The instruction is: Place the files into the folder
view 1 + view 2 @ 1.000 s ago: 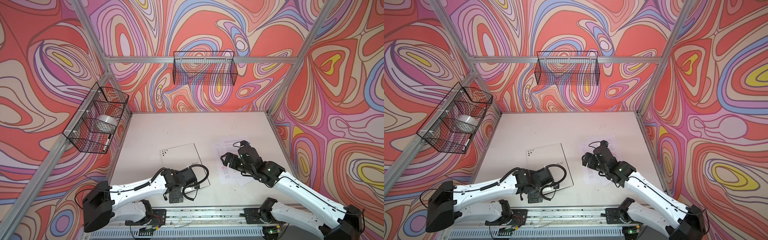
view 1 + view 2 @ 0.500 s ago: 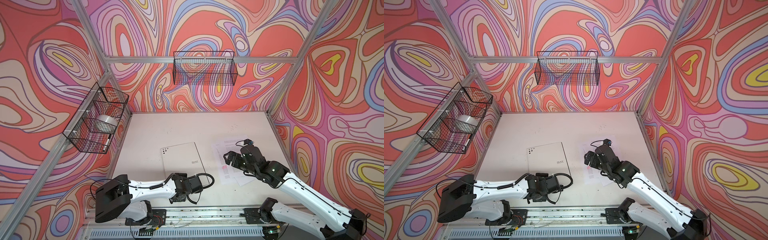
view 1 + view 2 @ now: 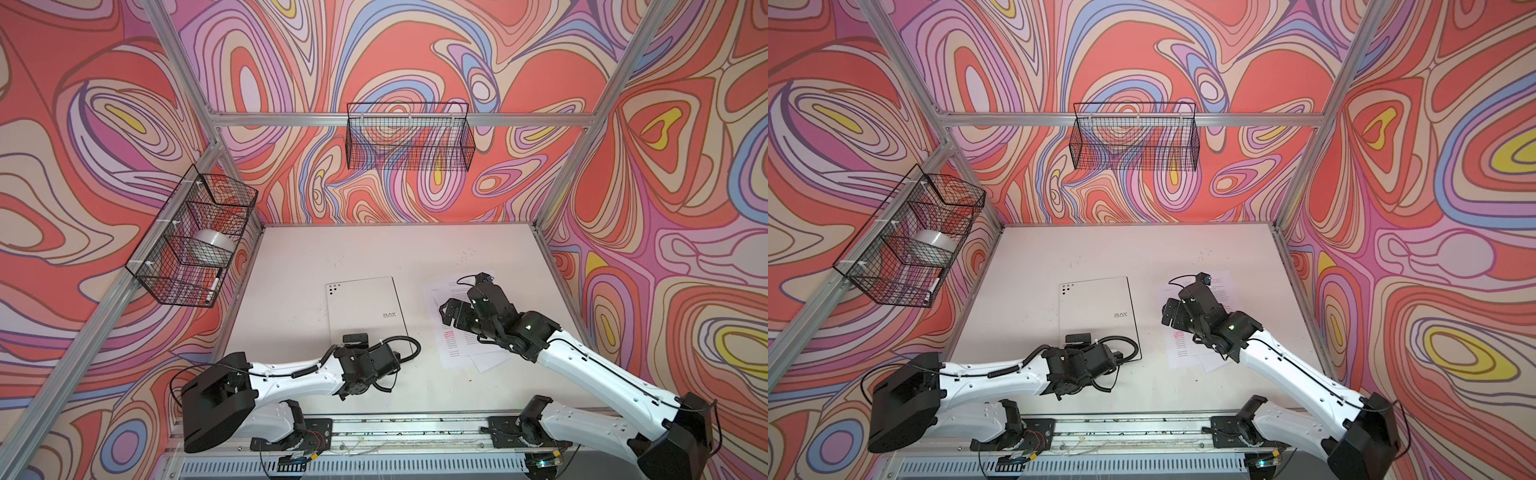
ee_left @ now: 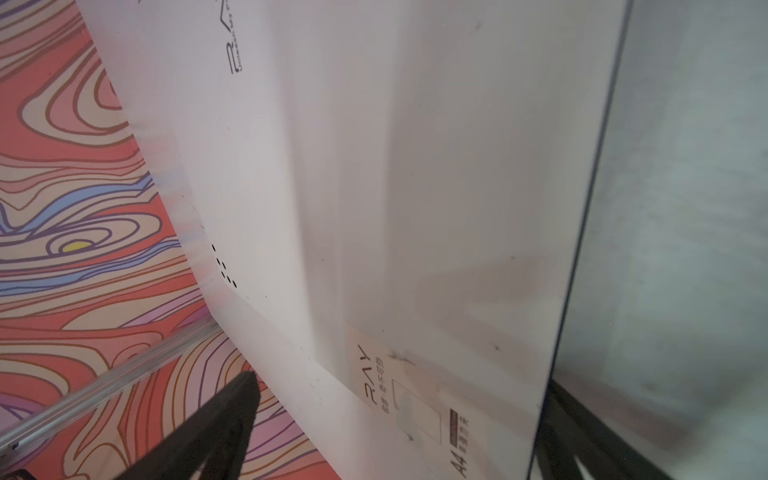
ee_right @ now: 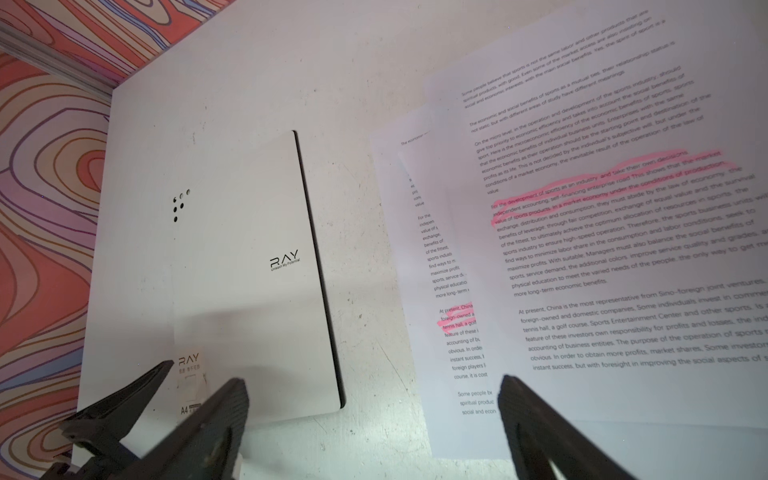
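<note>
The left tool (image 4: 401, 382) has its fingers (image 4: 224, 419) spread wide with nothing clamped between them. It sits low at the near end of the folder (image 3: 365, 307). The folder's near edge, with the A4 label (image 4: 415, 395), lies in the gap between the two fingers, and the rest of the cover stretches away ahead of the tool. Whether either finger touches the cover cannot be told. The folder is shut, glossy white side up, flat on the surface (image 3: 332, 253), with the RAY lettering (image 3: 389, 315) toward the side nearer the right tool (image 5: 372, 382). That tool is also wide open and empty, held above the surface. In its wrist view one finger overlaps the folder's near corner and the other overlaps the files (image 5: 602, 249), so the gap between them frames the bare strip of surface that parts the two. The files are several white sheets, overlapping and slightly fanned, covered in dense black text with some lines marked pink. They lie flat beneath and ahead of the right tool and spread off to its right. The folder lies just to its left, close beside the sheets but not touching them.
</note>
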Robot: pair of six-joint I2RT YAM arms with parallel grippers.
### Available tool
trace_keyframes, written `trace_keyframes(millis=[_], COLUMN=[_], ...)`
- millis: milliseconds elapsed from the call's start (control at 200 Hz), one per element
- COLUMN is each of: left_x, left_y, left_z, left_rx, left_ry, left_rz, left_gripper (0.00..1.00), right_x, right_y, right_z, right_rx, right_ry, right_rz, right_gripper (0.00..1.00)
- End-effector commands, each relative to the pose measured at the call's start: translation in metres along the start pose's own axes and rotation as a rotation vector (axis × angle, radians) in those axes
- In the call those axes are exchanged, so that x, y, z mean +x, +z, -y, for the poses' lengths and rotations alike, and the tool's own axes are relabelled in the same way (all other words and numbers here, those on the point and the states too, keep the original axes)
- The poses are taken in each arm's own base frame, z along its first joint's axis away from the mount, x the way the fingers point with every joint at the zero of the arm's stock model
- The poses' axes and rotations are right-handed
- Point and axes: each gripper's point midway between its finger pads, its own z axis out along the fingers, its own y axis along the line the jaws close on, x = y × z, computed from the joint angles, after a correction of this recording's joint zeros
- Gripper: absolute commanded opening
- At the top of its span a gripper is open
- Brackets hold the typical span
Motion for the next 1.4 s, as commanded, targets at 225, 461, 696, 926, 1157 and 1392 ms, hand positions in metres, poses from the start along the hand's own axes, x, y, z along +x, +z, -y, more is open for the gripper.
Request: trace_keyframes(millis=[225,461,696,926,1157,1392], left_x=[-0.004,-0.006,-0.006,-0.004,0.0,0.002], left_y=[-0.008,-0.008,-0.003,-0.005,-0.004,-0.001], left_z=[-0.042,-0.054,-0.06,-0.064,-0.065,-0.063], left_rx=[-0.095,-0.157,-0.163,-0.166,-0.156,-0.142], left_ry=[-0.125,-0.156,-0.181,-0.212,-0.232,-0.243], left_rz=[0.052,0.046,0.011,0.01,0.004,-0.008], left_gripper=[1.0,1.0,1.0,1.0,1.0,1.0], right_x=[0.001,0.021,0.042,0.056,0.06,0.067], right_y=[0.01,0.031,0.056,0.077,0.093,0.106], right_z=[-0.021,-0.035,-0.048,-0.05,-0.049,-0.059], right_rx=[-0.088,-0.148,-0.218,-0.293,-0.378,-0.433], right_ry=[-0.006,-0.008,0.016,0.08,0.159,0.162], right_rz=[-0.015,-0.131,-0.24,-0.321,-0.376,-0.434], right_gripper=[0.98,0.99,0.99,0.98,0.97,0.96])
